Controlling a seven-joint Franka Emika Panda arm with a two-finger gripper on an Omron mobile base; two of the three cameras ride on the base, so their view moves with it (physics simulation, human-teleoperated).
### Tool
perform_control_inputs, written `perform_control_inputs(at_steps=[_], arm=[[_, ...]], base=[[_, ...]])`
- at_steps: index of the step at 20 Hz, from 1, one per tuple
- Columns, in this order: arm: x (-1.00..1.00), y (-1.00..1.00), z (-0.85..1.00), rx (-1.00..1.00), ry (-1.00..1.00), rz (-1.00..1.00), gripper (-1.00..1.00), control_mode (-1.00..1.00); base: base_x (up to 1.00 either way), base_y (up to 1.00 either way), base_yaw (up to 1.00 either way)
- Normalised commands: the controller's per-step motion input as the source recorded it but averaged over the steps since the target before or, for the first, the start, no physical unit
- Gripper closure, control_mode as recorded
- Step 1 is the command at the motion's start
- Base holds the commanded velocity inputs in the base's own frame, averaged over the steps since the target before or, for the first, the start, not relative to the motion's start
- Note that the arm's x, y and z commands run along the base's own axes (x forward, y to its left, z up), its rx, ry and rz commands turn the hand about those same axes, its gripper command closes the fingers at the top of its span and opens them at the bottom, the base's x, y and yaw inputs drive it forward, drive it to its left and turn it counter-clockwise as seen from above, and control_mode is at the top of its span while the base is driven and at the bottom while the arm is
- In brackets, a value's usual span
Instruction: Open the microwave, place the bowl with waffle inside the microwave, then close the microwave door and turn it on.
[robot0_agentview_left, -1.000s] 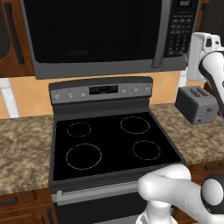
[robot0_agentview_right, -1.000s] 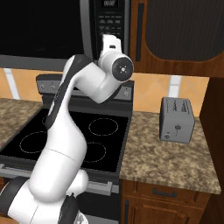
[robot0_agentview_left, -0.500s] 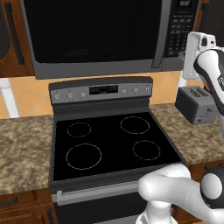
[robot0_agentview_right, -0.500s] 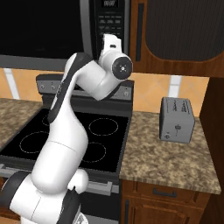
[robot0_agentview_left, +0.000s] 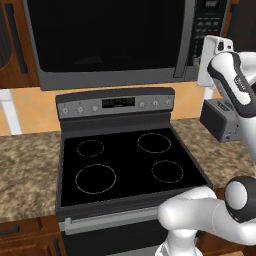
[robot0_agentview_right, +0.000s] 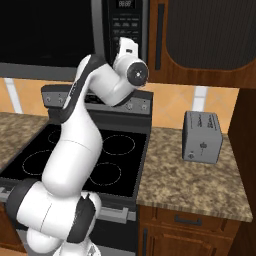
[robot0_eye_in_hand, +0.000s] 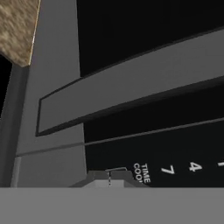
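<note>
Pincer state: the pincer (robot0_eye_in_hand: 109, 175) is clenched tight, its two tips pressed together with nothing between them.
Pincer place: raised to the lower right corner of the microwave (robot0_agentview_left: 115, 40), tips pointing at the keypad panel (robot0_eye_in_hand: 166, 148).
Microwave door, where: the microwave door (robot0_agentview_left: 100, 35) sits shut, spreading away from the pincer across the front of the oven, above the stove (robot0_agentview_left: 125, 160).
Handle, where: the vertical grey handle (robot0_eye_in_hand: 131, 83) lies just beyond the tips, between the dark glass and the keypad; in the hand view it runs as a slanted grey bar.
Look of the door: wide dark glass in a grey steel frame, plain and glossy, interior too dark to read.
Look of the keypad: black panel with white legends; "TIME COOK", a 7 and a 4 are legible next to the tips.
Handling, judged: the door is probably stiff and hinged on the side far from the pincer, so it should swing rather than lift; smooth steel may slip under a loose hold.
Where to take hold, judged: the handle bar, hooked or clasped from behind, which calls for opening the tips first.
Nearby: a grey toaster (robot0_agentview_right: 201, 136) stands on the counter (robot0_agentview_right: 200, 180), below and to the right of the pincer.
</note>
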Motion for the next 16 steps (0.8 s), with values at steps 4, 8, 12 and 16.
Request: perform_control_inputs(at_steps=[4, 8, 12, 16], arm=[[0.76, 0.00, -0.23, 0.09, 0.02, 0.00, 1.00, -1.00], [0.59, 0.00, -0.38, 0.05, 0.00, 0.00, 1.00, -1.00], [-0.65, -0.63, -0.08, 0.02, 0.00, 0.00, 1.00, -1.00], [-1.00, -0.97, 0.08, 0.00, 0.00, 0.00, 1.00, -1.00]], base=[[0.00, 0.00, 0.00], [0.00, 0.00, 0.00], [0.00, 0.00, 0.00], [0.00, 0.00, 0.00]])
